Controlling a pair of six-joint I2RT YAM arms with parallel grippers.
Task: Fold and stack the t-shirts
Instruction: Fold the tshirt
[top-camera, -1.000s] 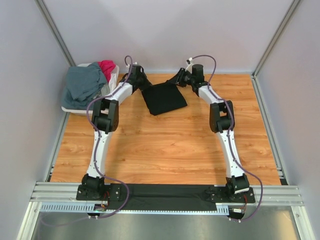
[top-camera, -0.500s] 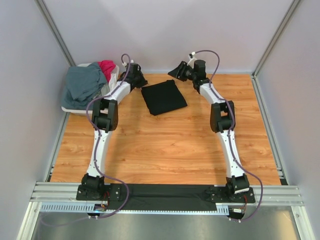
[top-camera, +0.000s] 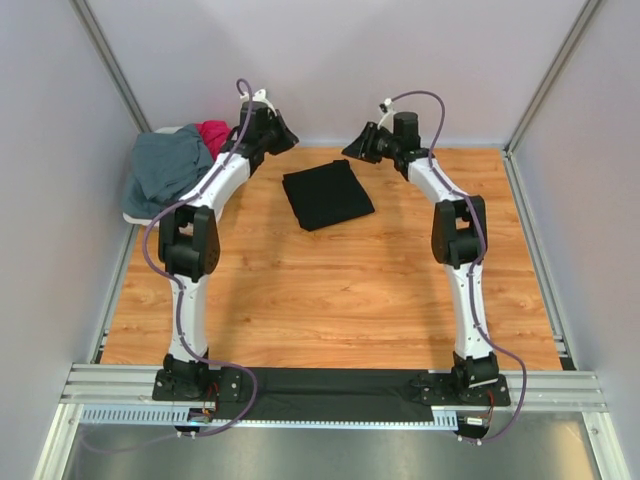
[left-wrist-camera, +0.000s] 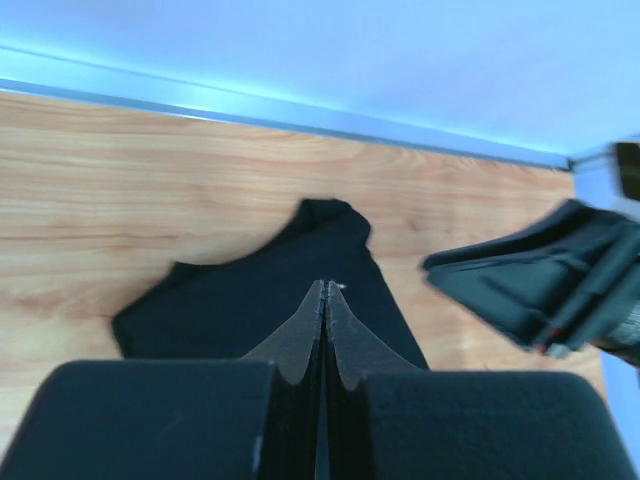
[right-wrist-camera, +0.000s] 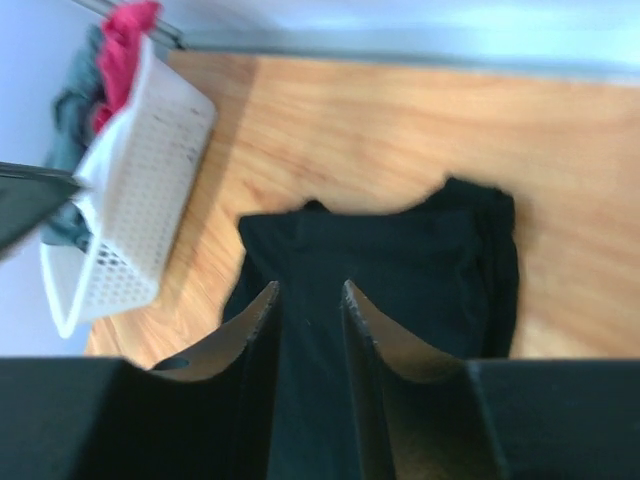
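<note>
Starting nearest the arm bases: the worktop on the near side of the black t-shirt is showing just wood, with nothing task-related lying there as far as the overhead view tells.

The black t-shirt itself is lying flat on the far half of the worktop as a compact, roughly square folded packet, turned a little askew. So that one is looking done, I'd say. It's basically sitting as the bottom of a stack with nothing on top of it yet.

Just beyond the shirt, both arms are hovering off the cloth, neither one touching it. The left pincer is hanging above and past the shirt's far left corner, with its fingers clenched together on nothing. The right pincer is hanging past the shirt's far right corner, with its fingers parted a little and nothing between them, so it's released.

Further out, off to the left of the black shirt, the white basket is holding the rest. The grey-blue t-shirt is crumpled up and spilling over the rim, and the magenta-red t-shirt is bunched up behind it. Neither is folded.

So it's looking like one shirt down and two to go, plus the actual stacking. The left arm is leaning closest to the basket, so my guess is that it grabs the next one.
</note>
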